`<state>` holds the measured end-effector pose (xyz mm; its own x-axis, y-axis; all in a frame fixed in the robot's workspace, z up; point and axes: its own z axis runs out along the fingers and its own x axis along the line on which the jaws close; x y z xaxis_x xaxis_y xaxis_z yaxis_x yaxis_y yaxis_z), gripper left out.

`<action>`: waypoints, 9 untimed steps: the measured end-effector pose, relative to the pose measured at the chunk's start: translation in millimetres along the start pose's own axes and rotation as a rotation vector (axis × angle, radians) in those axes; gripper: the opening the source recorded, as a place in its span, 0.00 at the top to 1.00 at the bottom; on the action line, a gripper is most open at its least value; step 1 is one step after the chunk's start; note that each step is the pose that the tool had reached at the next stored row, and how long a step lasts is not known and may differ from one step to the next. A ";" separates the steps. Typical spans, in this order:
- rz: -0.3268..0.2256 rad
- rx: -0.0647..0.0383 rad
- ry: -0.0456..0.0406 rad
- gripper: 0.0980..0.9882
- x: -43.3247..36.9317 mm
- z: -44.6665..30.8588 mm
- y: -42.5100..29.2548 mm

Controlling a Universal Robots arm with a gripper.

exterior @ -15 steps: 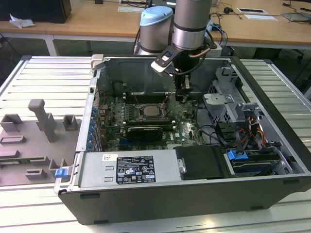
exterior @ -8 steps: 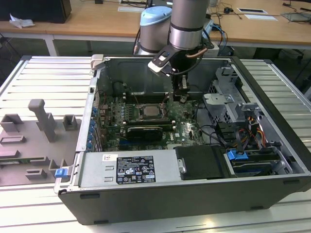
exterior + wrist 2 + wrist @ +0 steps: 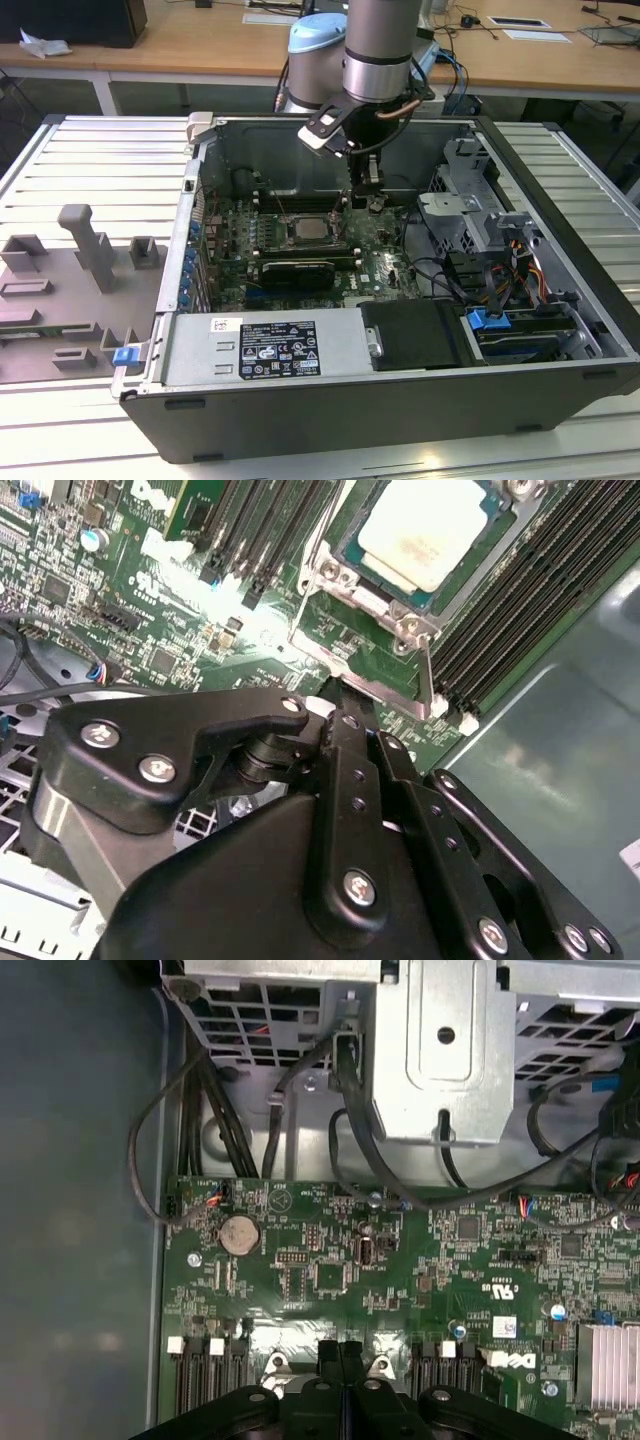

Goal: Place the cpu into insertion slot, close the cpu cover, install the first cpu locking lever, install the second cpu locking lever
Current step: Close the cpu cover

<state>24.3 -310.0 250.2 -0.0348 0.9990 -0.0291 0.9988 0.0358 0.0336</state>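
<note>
Half done I reckon: gripper (image 3: 348, 698) fingers together, cpu (image 3: 425, 540) seated just past them, lever (image 3: 430, 680) alongside needs pushing down.

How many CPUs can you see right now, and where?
1. The cpu sits in the insertion slot. The gripper hides part of the motherboard, so another could be hidden.

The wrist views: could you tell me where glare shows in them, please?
In the second wrist view, glare whitens the motherboard just beyond the claw; in the first wrist view, a pale sheen crosses it beside the claw.
</note>
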 end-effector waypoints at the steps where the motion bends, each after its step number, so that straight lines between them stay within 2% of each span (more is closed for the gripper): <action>1: 0.000 0.000 0.0000 0.99 0.1 -0.1 -3.0; 9: 0.000 0.000 0.0000 0.99 0.6 -0.6 -17.9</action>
<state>6.4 -310.0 250.2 -0.0348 0.9990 -0.0291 0.9988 0.0358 0.0336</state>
